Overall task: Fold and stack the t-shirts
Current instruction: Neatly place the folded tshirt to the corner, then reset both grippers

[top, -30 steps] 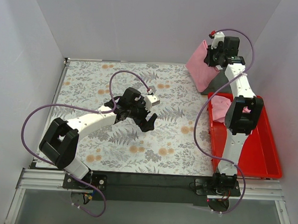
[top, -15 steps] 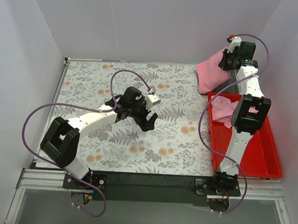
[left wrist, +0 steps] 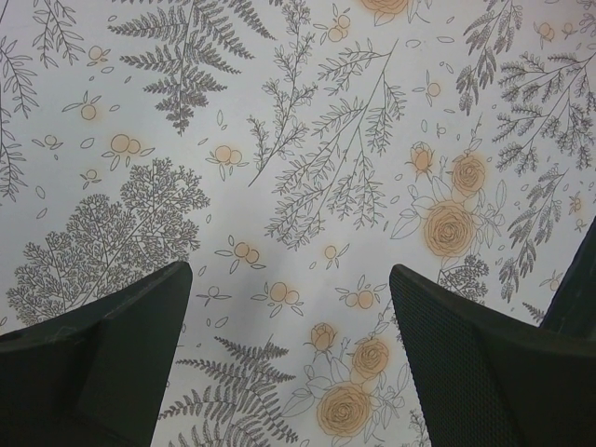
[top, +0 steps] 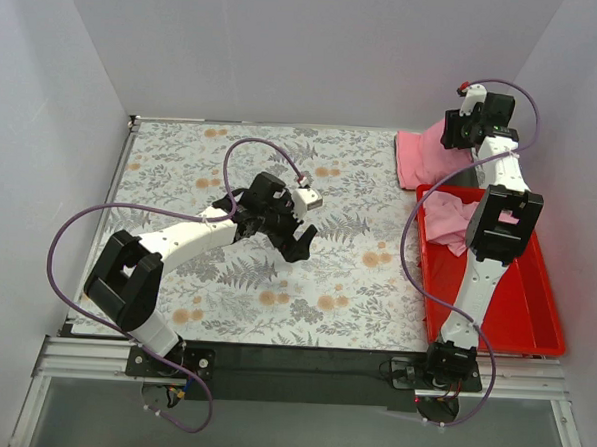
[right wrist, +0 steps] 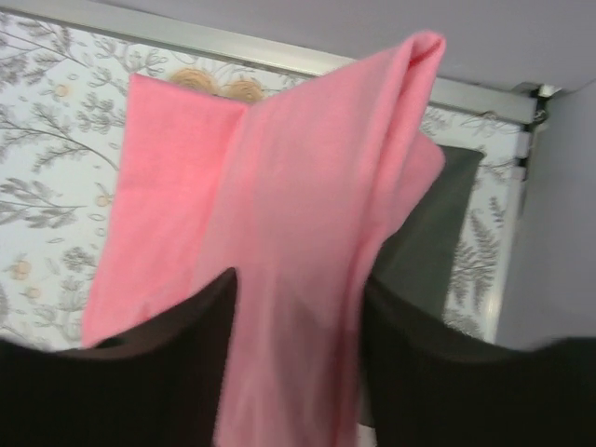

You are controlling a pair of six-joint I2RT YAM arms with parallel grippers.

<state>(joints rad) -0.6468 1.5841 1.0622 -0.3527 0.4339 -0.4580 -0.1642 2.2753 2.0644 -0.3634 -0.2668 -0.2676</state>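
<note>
At the table's far right corner, the right gripper is letting go of a light-pink, thin-fabric t-shirt that is being laid on a dark folded garment on the floral-patterned table; its lower part already rests there. Beside it, a second crumpled pink t-shirt lies in the red plastic bin. Over mid-table, the left gripper hovers empty, jaws spread. Seemingly one dark garment is folded already, and the first pink t-shirt is being stacked on it.

Floral table; red bin (right side).
</note>
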